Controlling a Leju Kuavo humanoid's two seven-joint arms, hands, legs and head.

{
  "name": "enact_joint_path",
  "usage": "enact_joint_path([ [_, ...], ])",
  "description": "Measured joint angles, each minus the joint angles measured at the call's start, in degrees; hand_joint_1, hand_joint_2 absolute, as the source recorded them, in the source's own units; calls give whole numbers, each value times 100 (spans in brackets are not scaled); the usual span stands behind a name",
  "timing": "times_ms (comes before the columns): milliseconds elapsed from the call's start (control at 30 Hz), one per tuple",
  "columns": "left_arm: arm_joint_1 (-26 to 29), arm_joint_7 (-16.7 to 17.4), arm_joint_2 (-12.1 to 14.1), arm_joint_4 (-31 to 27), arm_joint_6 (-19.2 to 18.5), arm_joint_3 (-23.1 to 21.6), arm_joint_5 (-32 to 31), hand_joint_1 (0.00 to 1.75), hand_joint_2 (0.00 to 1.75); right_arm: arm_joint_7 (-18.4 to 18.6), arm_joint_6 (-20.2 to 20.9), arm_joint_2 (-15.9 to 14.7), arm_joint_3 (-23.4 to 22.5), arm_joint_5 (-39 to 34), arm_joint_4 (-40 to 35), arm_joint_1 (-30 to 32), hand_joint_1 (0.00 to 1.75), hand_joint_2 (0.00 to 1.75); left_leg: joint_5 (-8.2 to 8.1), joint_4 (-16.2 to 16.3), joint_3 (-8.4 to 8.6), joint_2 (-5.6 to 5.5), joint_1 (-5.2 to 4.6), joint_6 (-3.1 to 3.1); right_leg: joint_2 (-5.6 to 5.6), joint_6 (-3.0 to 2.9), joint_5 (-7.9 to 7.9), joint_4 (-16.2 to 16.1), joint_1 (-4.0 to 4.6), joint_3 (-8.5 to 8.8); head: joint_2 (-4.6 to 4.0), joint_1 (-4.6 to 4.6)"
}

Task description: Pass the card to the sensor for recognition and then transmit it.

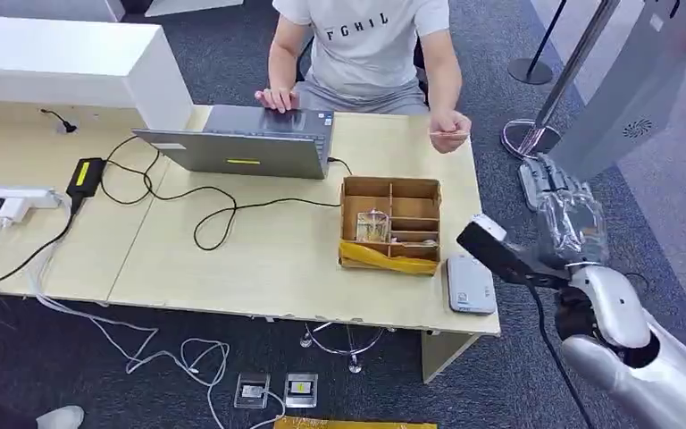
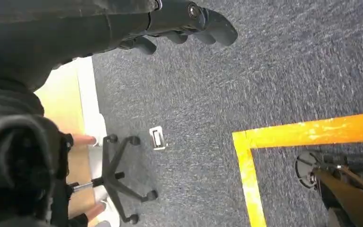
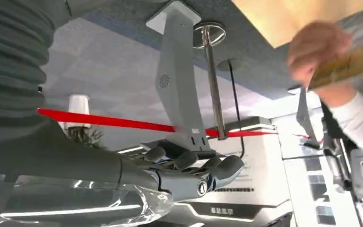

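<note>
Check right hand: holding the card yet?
No. The right hand is open, fingers apart and empty; the person's hand holds the card.

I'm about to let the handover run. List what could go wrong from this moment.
1. The person's hand holds the card by one end beyond the table's far corner, while the right hand is off the table's side with a gap between them; a reach might miss or knock the card loose.
2. The cardboard box stands close to the sensor near the table edge; a swipe could bump it.
</note>
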Motion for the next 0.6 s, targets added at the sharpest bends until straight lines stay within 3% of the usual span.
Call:
enact_joint_path([
  [167, 0, 13, 7, 0, 35, 2, 63, 0, 0, -89, -96, 336, 369, 275, 454, -160, 0, 175, 0, 0, -1, 3, 0, 0, 1, 0, 0, 0, 0, -4, 0, 2],
  [533, 6, 188, -31, 0, 31, 4, 140, 0, 0, -337, -398, 1053, 574, 664, 1471, -299, 0, 175, 0, 0, -1, 3, 1, 0, 1, 0, 0, 0, 0, -5, 0, 2],
  [567, 7, 208, -33, 0, 31, 4, 155, 0, 0, -345, -429, 1095, 577, 697, 1537, -306, 73, 175, 0, 0, -1, 4, 0, 0, 1, 0, 0, 0, 0, -5, 0, 2],
  [600, 6, 230, -33, 0, 33, 4, 162, 0, 0, -361, -468, 1130, 574, 737, 1589, -309, 73, 175, 0, 0, -1, 4, 0, 0, 1, 0, 0, 0, 0, -5, 0, 2],
])
